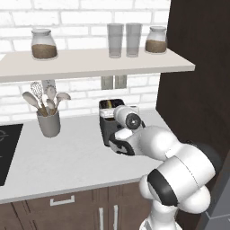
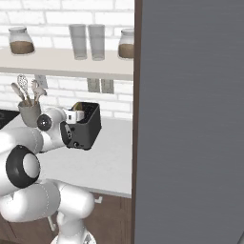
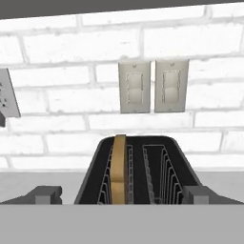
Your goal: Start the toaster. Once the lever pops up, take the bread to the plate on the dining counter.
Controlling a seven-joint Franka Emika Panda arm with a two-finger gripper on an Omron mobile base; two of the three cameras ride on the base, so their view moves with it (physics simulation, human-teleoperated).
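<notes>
A robot arm hangs over the toaster (image 3: 138, 167) on a kitchen counter (image 1: 67, 157), its gripper (image 3: 122, 195) spread wide and holding nothing, one fingertip (image 3: 45, 194) to each side of the toaster's top in the hand view. The bread (image 3: 119, 167) stands on edge in the slot on the left of that view, its tan upper edge level with or just above the rim; the other slot is bare wire. From the base cameras the toaster sits near the brick wall, below a shelf (image 1: 90, 63) of jars and glasses, with a utensil cup (image 1: 48, 122) well off to one side and a dark panel (image 1: 193, 67) on the other. The wrist hides much of the toaster's front, so the lever cannot be made out, nor whether it is up or down.

By the look of it, the job is at or near its beginning: the slice is loaded but nothing shows the toaster running. Left to do, on that reading: press the lever, wait for it to pop up, lift the slice out and carry it to the plate on the dining counter.
</notes>
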